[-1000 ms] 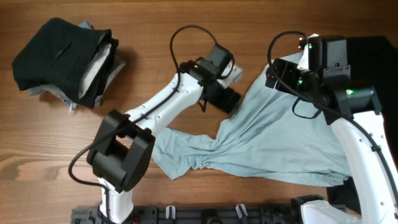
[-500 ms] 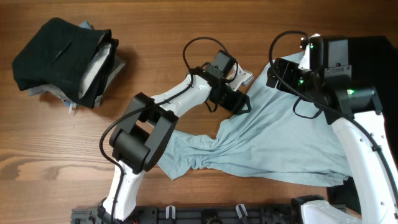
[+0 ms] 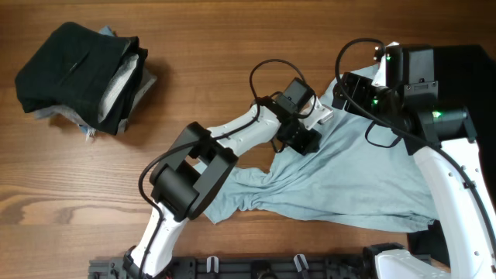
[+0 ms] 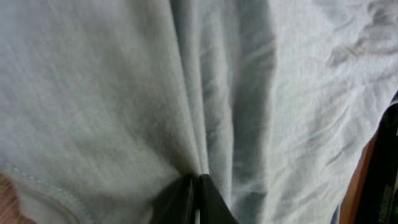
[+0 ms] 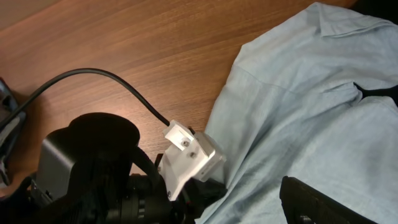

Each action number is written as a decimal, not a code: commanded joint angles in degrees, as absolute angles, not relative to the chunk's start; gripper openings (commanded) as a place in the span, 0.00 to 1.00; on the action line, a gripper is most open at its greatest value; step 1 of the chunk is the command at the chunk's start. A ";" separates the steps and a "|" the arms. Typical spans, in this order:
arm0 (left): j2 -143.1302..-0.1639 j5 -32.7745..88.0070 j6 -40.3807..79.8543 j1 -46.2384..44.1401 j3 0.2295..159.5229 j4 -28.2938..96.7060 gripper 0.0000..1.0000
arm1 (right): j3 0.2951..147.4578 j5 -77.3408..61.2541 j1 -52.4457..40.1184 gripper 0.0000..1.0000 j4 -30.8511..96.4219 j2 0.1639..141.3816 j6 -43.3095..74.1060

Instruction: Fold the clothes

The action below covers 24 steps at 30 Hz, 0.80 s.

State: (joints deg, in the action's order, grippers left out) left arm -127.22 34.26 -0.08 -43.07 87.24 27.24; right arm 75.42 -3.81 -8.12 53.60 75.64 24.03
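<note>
Your pale blue T-shirt (image 3: 364,174) crumpled across the lower right of the overhead frame, left arm's elbow covering its bunched left end, left gripper (image 4: 198,186) pinched tight on a fold mid-frame, right gripper (image 3: 346,91) just beyond over the shirt's top edge, open and empty, black garment (image 3: 465,70) under that arm upper right, black and grey bundle (image 3: 77,74) far upper left on the wooden table (image 3: 232,31), well apart.

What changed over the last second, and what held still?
The left gripper, shut on a pinch of the pale blue T-shirt, travelled rightward and slightly toward the robot's base, further over the shirt. Whether it took hold in this interval cannot be told. The right gripper and the black and grey pile stayed put.
</note>
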 commanded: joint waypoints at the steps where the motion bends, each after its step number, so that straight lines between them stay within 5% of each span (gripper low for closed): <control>1: -126.72 34.00 3.79 -40.03 89.06 28.58 0.04 | 76.07 -3.62 -7.79 0.90 53.60 75.88 24.62; 5: -124.79 33.54 3.92 -36.84 89.60 30.00 0.16 | 76.05 -3.60 -7.79 0.89 53.63 75.88 24.36; 7: -124.57 33.54 3.90 -34.24 89.58 30.04 0.33 | 76.07 -3.60 -7.79 0.90 53.58 75.88 24.40; 14: -127.81 33.65 3.66 -34.09 89.47 30.46 0.51 | 76.07 -3.60 -7.79 0.90 53.60 75.88 24.40; 24: -130.98 34.96 3.49 -39.46 89.47 30.44 0.52 | 76.07 -3.84 -7.79 0.90 53.71 75.88 24.40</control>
State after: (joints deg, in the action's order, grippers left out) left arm -128.29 34.85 3.77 -37.30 89.49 30.00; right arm 75.42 -3.81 -8.12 53.63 75.64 24.01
